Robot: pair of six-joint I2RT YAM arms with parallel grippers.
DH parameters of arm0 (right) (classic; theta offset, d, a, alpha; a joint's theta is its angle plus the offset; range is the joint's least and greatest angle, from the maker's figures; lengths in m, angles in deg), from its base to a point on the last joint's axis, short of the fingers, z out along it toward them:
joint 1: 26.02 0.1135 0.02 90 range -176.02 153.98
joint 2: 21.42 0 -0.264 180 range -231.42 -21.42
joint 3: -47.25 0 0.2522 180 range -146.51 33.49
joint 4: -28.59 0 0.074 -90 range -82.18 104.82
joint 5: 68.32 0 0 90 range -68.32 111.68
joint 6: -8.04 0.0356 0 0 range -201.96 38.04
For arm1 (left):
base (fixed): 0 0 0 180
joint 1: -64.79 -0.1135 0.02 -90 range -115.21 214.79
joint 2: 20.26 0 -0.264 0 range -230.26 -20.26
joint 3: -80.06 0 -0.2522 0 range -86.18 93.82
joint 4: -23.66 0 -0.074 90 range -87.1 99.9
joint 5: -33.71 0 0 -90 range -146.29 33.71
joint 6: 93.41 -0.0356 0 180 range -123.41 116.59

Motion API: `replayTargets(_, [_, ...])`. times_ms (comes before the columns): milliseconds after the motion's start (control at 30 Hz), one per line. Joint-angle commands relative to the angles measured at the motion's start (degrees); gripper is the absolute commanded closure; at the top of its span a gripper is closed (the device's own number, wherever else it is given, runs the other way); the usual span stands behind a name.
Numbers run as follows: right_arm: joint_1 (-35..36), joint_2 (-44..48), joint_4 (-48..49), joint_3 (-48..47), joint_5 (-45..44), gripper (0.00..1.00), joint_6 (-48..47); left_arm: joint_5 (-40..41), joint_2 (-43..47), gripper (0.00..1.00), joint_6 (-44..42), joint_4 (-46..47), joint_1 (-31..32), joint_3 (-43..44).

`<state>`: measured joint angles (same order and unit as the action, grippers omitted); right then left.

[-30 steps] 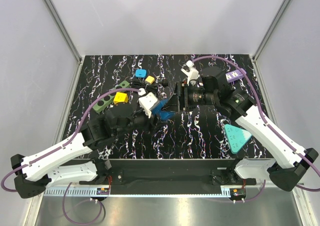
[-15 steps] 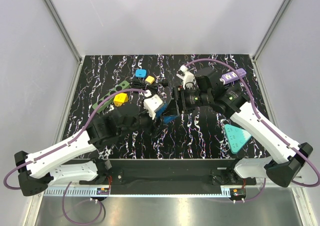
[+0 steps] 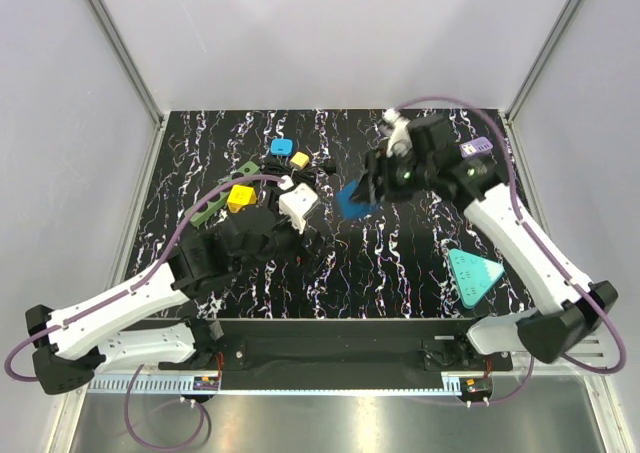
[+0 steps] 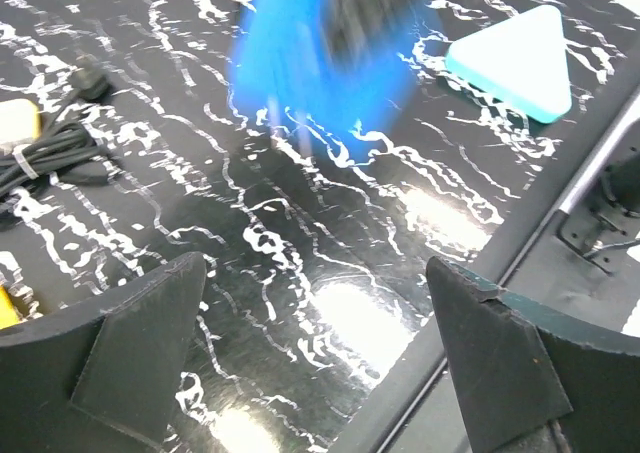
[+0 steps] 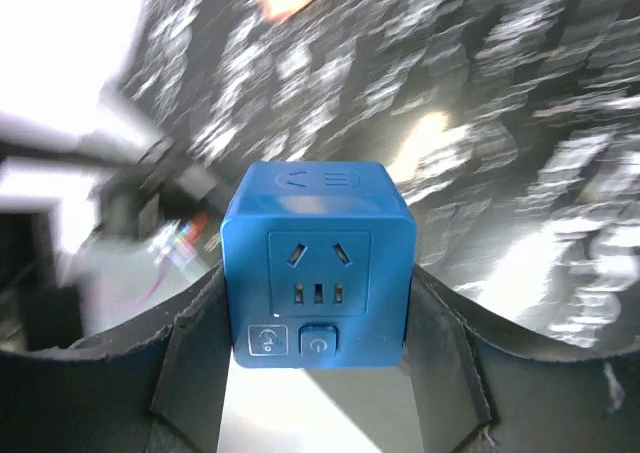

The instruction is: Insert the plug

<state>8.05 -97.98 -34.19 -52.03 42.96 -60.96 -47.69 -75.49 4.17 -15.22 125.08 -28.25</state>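
Observation:
A blue cube socket (image 5: 318,263) is clamped between the fingers of my right gripper (image 5: 318,308), its outlet face and power button turned toward the wrist camera. From above, the cube (image 3: 352,201) hangs over the middle of the table in my right gripper (image 3: 362,193). It shows as a blurred blue block (image 4: 320,63) in the left wrist view. A black plug (image 4: 90,78) on a bundled black cable (image 4: 50,153) lies on the table, also visible from above as the cable (image 3: 300,176). My left gripper (image 4: 312,273) is open and holds nothing, high over the table left of the cube (image 3: 305,243).
A teal triangular block (image 3: 472,275) lies at the front right. A purple power strip (image 3: 470,150) is at the back right. Yellow (image 3: 240,196), green (image 3: 212,209) and small blue (image 3: 282,146) pieces sit at the back left. The table's front edge (image 4: 520,273) shows at the right in the left wrist view.
My left gripper has opened and let go of the blue cube socket. My right arm has carried the cube away to the right and toward the back.

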Motion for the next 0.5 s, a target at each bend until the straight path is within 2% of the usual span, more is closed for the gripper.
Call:
replayTargets(0, [-9.52, -5.24, -3.09, -9.11, -10.01, 1.0, -8.15, 4.93, 0.91, 0.01, 0.25, -1.24, 0.0, 3.76])
replayTargets(167, [-19.11, -15.19, -3.11, -17.74, -23.61, 1.0, -18.26, 6.6, -1.99, 0.01, 0.25, -4.4, -0.17, 7.28])
replayTargets(300, [-28.85, -27.03, -2.49, -26.87, -21.47, 1.0, -19.23, 5.73, -2.26, 0.01, -1.24, -4.67, -0.18, 6.85])
replayTargets(367, [-30.98, -30.66, -3.45, -30.05, -17.16, 1.0, -23.6, 5.64, -1.82, 0.01, -2.38, -5.37, -0.18, 6.93])
replayTargets(467, [-32.13, -36.2, -3.55, -35.06, -20.12, 1.0, -31.61, 6.95, -0.51, 0.01, -4.66, -6.86, -0.18, 6.5])
